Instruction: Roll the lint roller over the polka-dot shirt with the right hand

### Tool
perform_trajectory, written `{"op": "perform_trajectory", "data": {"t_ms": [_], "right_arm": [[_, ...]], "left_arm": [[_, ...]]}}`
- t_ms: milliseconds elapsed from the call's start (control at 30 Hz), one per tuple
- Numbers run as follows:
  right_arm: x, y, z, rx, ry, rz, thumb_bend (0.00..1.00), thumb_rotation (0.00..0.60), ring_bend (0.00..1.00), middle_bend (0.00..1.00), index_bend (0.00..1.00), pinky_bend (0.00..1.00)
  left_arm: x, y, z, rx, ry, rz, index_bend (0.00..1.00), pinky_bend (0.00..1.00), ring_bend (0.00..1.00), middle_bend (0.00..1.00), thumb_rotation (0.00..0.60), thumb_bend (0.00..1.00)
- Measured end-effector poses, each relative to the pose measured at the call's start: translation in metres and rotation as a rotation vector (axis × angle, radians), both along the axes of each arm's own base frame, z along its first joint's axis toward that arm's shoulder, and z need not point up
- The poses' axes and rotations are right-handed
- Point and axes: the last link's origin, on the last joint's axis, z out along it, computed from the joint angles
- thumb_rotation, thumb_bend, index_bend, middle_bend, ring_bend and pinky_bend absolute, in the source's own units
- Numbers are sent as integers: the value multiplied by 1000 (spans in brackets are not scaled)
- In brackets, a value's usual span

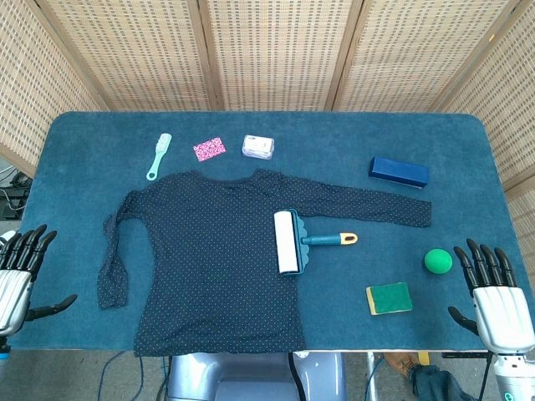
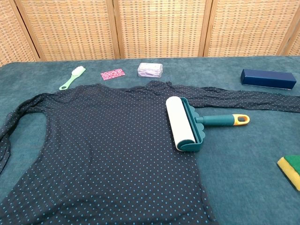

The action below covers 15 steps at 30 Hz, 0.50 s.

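The lint roller (image 1: 288, 242) is seen lying on the right edge of the polka-dot shirt (image 1: 209, 267), which is spread flat on the blue table cloth (image 1: 468, 167). Its white roll rests on the fabric just below the right sleeve, with the roll's long axis running front to back across the table. The teal handle with its yellow end (image 1: 347, 239) sticks out sideways off the shirt, pointing toward the robot's right, so the handle's long axis lies roughly left to right. The right hand (image 1: 493, 288) is held at the near right corner of the table, palm down, its fingers spread apart and extended forward, with nothing held. The left hand (image 1: 21, 271) is held at the near left edge, fingers likewise apart and empty. Neither hand appears in the chest view. From the right hand, the handle lies forward and to the left, well apart from the fingertips, with a green ball (image 1: 437, 261) and a yellow-green sponge (image 1: 389, 297) between them. The right hand is judged clearly the nearer of the two, since the handle points its way. The coming reach is judged to need a path over or around the ball, and a grip closing across the handle rather than along it.
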Motion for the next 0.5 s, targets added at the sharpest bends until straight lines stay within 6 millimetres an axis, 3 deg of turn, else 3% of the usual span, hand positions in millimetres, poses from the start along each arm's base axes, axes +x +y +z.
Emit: {"op": "perform_trajectory", "data": {"t_ms": [300, 367, 400, 433, 467, 500], "right_arm": [[-1, -5, -5, 10, -14, 8, 0, 600, 14, 15, 0, 0], [0, -10, -6, 24, -5, 14, 0, 600, 174, 166, 0, 17], [1, -16, -7, 33, 5, 18, 0, 600, 363, 336, 0, 138], [2, -21, -7, 39, 13, 22, 0, 600, 573, 523, 0, 361], [3, -27, -7, 45, 21, 27, 0, 600, 695, 634, 0, 534], [6, -36, -8, 53, 30, 34, 0, 600, 838, 773, 0, 782]], "left_arm": [[-2, 1, -2, -1, 9, 6, 0, 0, 0, 0, 600, 0], [-2, 3, -3, -5, 12, 8, 0, 0, 0, 0, 600, 0], [-2, 4, -4, -7, 13, 9, 0, 0, 0, 0, 600, 0], [-3, 6, -5, -8, 13, 10, 0, 0, 0, 0, 600, 0], [-3, 7, -6, -9, 14, 11, 0, 0, 0, 0, 600, 0], [-3, 8, -6, -9, 14, 12, 0, 0, 0, 0, 600, 0]]}}
